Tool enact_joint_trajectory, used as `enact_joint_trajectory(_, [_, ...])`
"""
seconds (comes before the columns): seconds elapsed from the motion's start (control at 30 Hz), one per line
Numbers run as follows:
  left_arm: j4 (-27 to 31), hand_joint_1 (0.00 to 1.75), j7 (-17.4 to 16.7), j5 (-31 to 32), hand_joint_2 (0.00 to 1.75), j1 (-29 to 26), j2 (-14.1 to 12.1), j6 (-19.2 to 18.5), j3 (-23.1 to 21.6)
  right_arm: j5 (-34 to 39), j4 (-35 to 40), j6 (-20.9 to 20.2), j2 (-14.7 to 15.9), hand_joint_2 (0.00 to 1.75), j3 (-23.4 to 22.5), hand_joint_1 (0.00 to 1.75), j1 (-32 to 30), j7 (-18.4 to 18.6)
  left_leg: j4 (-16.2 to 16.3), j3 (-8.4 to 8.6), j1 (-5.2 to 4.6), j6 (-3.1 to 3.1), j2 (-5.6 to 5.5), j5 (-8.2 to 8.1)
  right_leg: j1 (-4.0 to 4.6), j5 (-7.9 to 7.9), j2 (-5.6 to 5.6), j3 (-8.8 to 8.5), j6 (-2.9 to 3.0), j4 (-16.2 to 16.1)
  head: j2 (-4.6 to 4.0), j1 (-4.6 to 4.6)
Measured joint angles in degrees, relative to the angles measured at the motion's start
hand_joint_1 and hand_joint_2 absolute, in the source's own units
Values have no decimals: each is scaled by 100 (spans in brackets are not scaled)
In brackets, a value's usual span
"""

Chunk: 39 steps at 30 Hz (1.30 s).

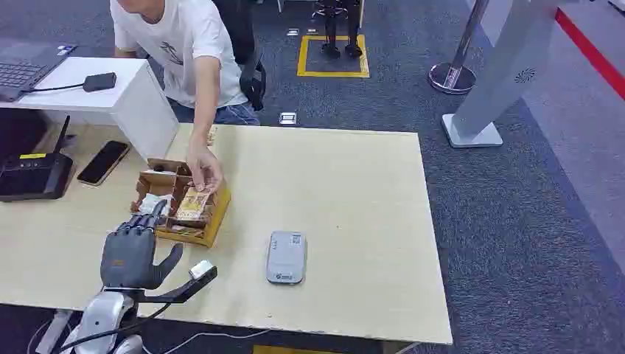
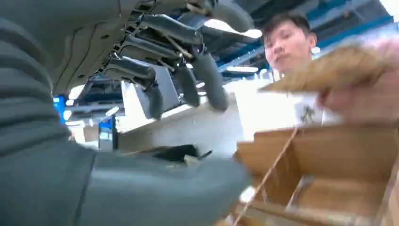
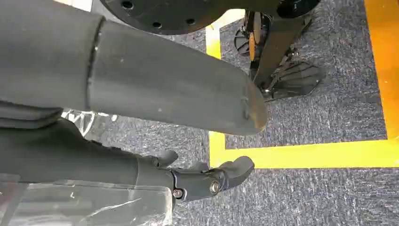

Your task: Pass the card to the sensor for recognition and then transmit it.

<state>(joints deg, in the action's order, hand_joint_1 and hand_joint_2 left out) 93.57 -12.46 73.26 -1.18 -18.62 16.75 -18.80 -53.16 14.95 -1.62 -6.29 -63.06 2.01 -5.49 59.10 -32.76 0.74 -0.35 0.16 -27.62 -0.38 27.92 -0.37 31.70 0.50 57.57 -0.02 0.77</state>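
A cardboard box (image 1: 180, 203) with compartments stands on the wooden table (image 1: 354, 192). A person's hand (image 1: 203, 171) is above it and holds a tan card (image 1: 193, 204) by its top edge. My left hand (image 1: 133, 251) is just in front of the box, fingers spread and pointing at it, holding nothing. In the left wrist view the dark fingers (image 2: 179, 70) hang apart from the thumb (image 2: 164, 188), with the box (image 2: 329, 174) and the blurred card (image 2: 339, 66) beyond. The grey sensor (image 1: 286, 257) lies flat to the right of the box. My right hand (image 3: 188, 141) hangs over the floor, holding nothing.
A black router (image 1: 33, 177) and a phone (image 1: 103, 162) lie at the table's left. Behind them a white stand (image 1: 125, 96) carries a laptop (image 1: 18, 74). The person (image 1: 184, 44) sits at the far edge. A grey kiosk base (image 1: 472, 133) and a stanchion (image 1: 451, 77) stand on the carpet.
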Motion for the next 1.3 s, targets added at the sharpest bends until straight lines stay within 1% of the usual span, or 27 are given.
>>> enact_joint_trajectory(0.13, [205, 0, 247, -349, 175, -109, 30, 493, 7, -79, 0, 0, 0, 0, -6, 0, 0, 2, 0, -1, 0, 0, 1, -1, 0, 0, 0, 1, 0, 0, 0, 0])
enact_joint_trajectory(0.17, [262, 0, 282, -411, 175, -140, 37, 564, 13, -85, -2, 4, 0, 0, -9, 0, 0, 2, 0, -1, 0, 0, 0, -1, 0, 0, 0, 1, 0, 0, 0, 0])
enact_joint_trajectory(0.27, [395, 0, 376, -590, 175, -224, 50, 631, 54, -92, -2, 9, 0, 0, -11, 0, 2, 2, 0, -1, 0, 0, 0, -1, 0, 0, 0, 0, 0, 0, 0, 0])
enact_joint_trajectory(0.43, [441, 0, 474, -612, 175, -299, 66, 658, 83, -170, -2, 9, 0, 0, -11, 0, 4, 2, 0, -1, 1, 0, 0, 0, 0, 0, -1, 0, 0, 0, 0, 0])
enact_joint_trajectory(0.5, [441, 0, 559, -815, 175, -306, 85, 657, 94, -190, -2, 9, 0, 0, -11, 0, 6, 2, 0, -1, 1, 0, 0, 0, 0, 0, -1, 0, 1, 0, 2, 0])
enact_joint_trajectory(0.53, [441, 0, 659, -1066, 175, -312, 111, 642, 109, -194, -2, 9, 0, 0, -11, 0, 8, 2, 0, -1, 1, 0, 0, 0, 0, -1, -1, 0, 1, 0, 0, 0])
enact_joint_trajectory(0.57, [441, 0, 786, -1448, 175, -320, 138, 609, 116, -194, -4, 11, 0, 0, -11, 0, 10, 4, 0, -1, 1, 0, 0, 0, 0, -1, -1, 0, 2, 0, 0, 0])
enact_joint_trajectory(0.6, [441, 0, 848, -1719, 175, -332, 164, 607, 129, -197, -4, 11, 0, 0, -11, 0, 13, 7, 0, -1, 0, 0, 0, 0, 0, -2, -1, 0, 2, 0, 0, 0])
enact_joint_trajectory(0.77, [441, 0, 791, -1542, 175, -383, 220, 633, 171, -210, -4, 24, 0, 0, -15, 0, 18, 11, 0, -1, 0, 0, 0, 0, 0, -2, -1, 0, 3, 0, 0, 2])
enact_joint_trajectory(0.97, [441, 0, 605, -1353, 175, -452, 234, 235, 262, -264, -4, 11, 0, 0, -33, 0, 27, 11, 0, -1, 0, 0, 0, 0, 0, -2, -1, 1, 3, 0, 0, 0])
enact_joint_trajectory(1.13, [441, 0, 592, -1322, 175, -445, 225, 48, 267, -286, -4, -2, 0, 0, -37, 0, 29, 11, 0, -1, 1, 0, 0, 0, 0, -2, -1, 2, 3, 0, 0, 0])
enact_joint_trajectory(1.17, [441, 175, 590, -1322, 175, -442, 225, 26, 267, -286, -4, -2, 0, 0, -37, 0, 29, 11, 0, -1, 1, 0, 0, 0, 0, -2, -1, 2, 3, 0, 0, 0])
enact_joint_trajectory(1.3, [439, 175, 509, -1324, 175, -433, 216, -77, 267, -291, -4, -2, 0, 0, -44, 0, 30, 11, 0, -1, 1, 0, 0, 0, 0, -2, -1, 2, 3, 0, 2, 0])
